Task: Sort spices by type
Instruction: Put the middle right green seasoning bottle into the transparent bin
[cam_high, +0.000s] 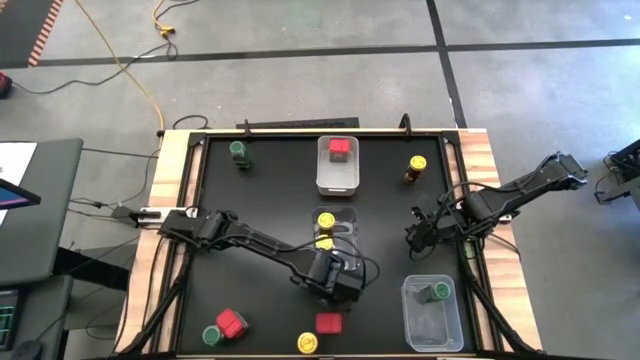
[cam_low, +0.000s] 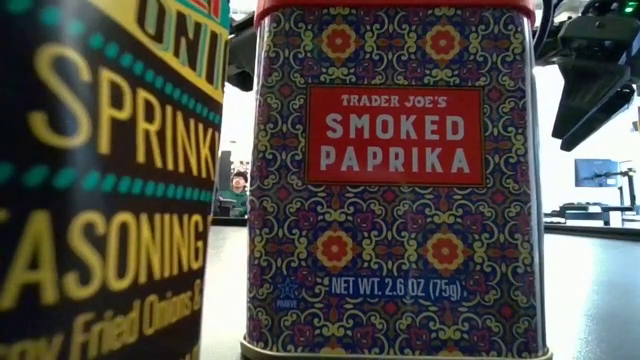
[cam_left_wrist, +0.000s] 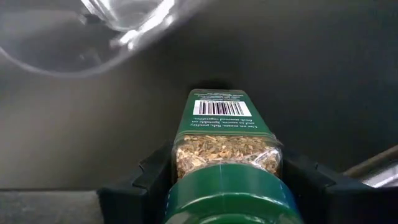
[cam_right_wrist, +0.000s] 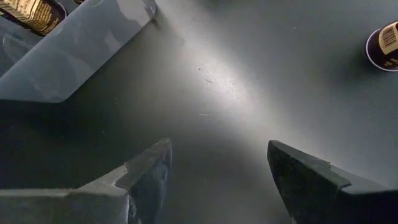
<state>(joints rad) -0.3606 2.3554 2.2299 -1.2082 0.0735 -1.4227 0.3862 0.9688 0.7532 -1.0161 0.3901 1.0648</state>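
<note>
Your left gripper (cam_left_wrist: 227, 186) is clenched on a green-lidded jar (cam_left_wrist: 225, 146), holding it over the mat near the middle of the table, just beside the centre bin (cam_high: 335, 225) with its yellow-lidded jars (cam_high: 326, 220). Your right gripper (cam_high: 418, 232) hangs released, fingers (cam_right_wrist: 146, 171) apart over bare mat toward the right edge. A red tin (cam_high: 340, 149) sits in the far bin (cam_high: 337, 180), another green jar (cam_high: 440, 292) in the bin (cam_high: 432, 320) at the near right. Loose spices: a green jar (cam_high: 239, 151) at the far left, a yellow jar (cam_high: 416, 166) far right, and along the near edge a red tin (cam_high: 232, 323), a green jar (cam_high: 212, 336), a yellow jar (cam_high: 308, 343) and another red tin (cam_high: 328, 323).
</note>
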